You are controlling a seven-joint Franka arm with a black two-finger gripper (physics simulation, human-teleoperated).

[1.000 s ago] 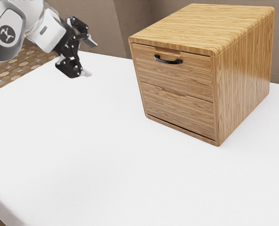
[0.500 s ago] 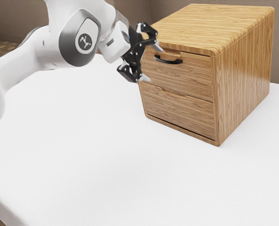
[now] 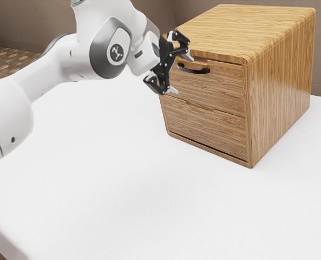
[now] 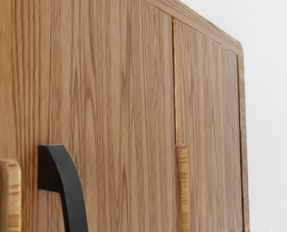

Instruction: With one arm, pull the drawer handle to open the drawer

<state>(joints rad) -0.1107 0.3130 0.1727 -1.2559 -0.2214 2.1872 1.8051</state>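
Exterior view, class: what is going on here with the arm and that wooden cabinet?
A single Franka arm reaches in from the exterior view's left toward a wooden two-drawer cabinet standing on a white table. Its gripper is open and sits right in front of the top drawer, at the end of the black handle nearer the arm. The fingers have not closed on the handle, and the drawer looks shut.

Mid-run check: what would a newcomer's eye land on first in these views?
The big wooden two-drawer cabinet on the white table, at the exterior view's right. Next, the white arm coming in from the left, its black gripper open at the top drawer's black handle, which the wrist view shows close up.
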